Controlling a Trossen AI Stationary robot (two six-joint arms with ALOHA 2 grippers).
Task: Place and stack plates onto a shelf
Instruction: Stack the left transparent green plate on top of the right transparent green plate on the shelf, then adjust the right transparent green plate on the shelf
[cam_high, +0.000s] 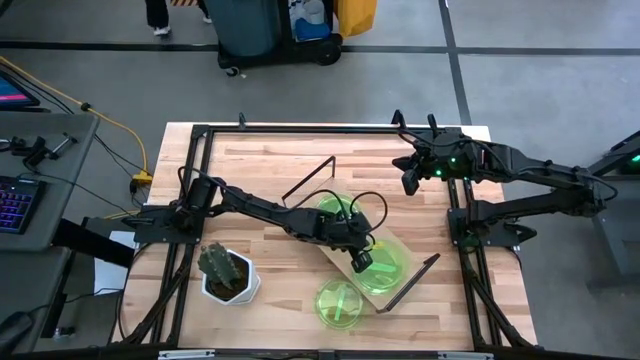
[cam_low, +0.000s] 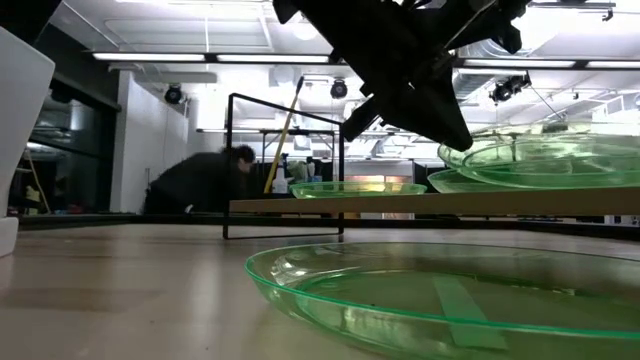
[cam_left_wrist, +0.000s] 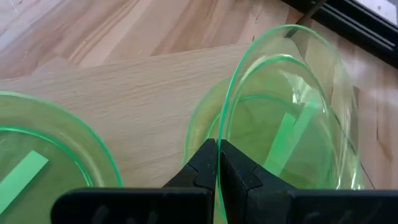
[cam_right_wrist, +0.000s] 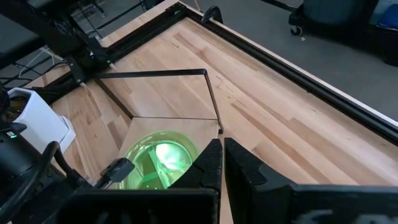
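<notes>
My left gripper (cam_high: 362, 262) (cam_left_wrist: 217, 163) is over the light-wood shelf (cam_high: 345, 238), shut on a translucent green plate (cam_left_wrist: 292, 118). That plate sits over another green plate (cam_left_wrist: 198, 124) at the shelf's right end (cam_high: 388, 262). One more plate (cam_high: 335, 210) (cam_left_wrist: 37, 168) lies flat on the shelf's left half. A further plate (cam_high: 340, 303) (cam_low: 450, 295) lies flat on the tabletop near the front edge. My right gripper (cam_high: 410, 182) (cam_right_wrist: 221, 155) waits shut above the table's far right corner. My left gripper pinches the rim (cam_left_wrist: 219, 140) of the top plate between its two fingers, at the edge nearest the arm. The fingers come slanting down from above. The plate is tilted, its held edge raised and its far part lying in the plate beneath it on the shelf.
A cactus in a white pot (cam_high: 228, 272) stands near the table's front left. Black wire frames (cam_high: 310, 175) (cam_high: 415, 280) stand at both short ends of the shelf. A person (cam_low: 200, 180) bends over in the room beyond. Bare tabletop lies along the far edge.
</notes>
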